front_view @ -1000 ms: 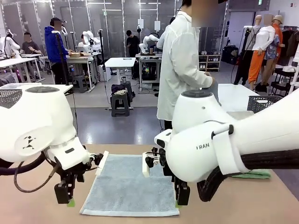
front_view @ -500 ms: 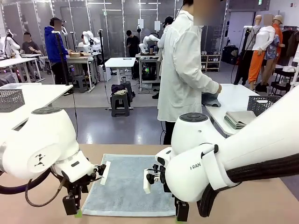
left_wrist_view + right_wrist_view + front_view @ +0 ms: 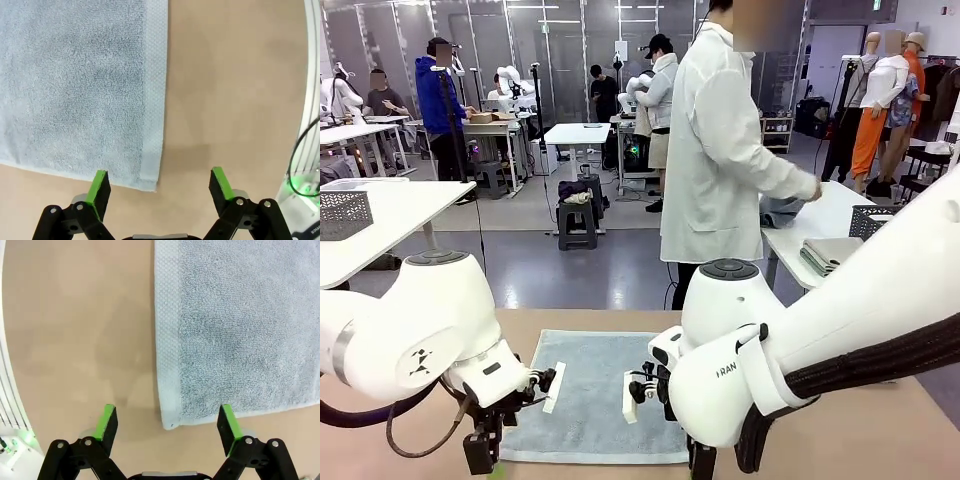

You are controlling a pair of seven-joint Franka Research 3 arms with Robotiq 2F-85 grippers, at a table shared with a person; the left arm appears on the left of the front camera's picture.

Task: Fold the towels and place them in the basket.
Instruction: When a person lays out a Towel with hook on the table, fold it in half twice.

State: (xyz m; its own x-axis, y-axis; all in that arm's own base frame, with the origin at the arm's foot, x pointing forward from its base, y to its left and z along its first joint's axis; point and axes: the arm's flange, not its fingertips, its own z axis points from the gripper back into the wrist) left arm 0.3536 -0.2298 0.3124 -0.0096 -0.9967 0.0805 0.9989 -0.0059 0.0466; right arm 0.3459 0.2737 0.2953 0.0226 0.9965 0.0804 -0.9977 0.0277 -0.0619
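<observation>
Between your two arms, the towel (image 3: 595, 395) lies flat on the table (image 3: 235, 75), its edges straight. Your left gripper (image 3: 157, 175) stands wide open around one near corner, with one pad at the cloth's edge and the other over bare top. Your right gripper (image 3: 166, 412) is spread just as wide around the other near corner. Bare tan surface flanks both side hems. Beyond the table, a person (image 3: 720, 150) in a white coat stands at another table.

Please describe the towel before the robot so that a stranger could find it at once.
Look at the tan table nearest the camera. Between the left arm and the right arm lies the pale blue-grey towel. Unlike the folded towels on the white table behind, it is spread flat.
</observation>
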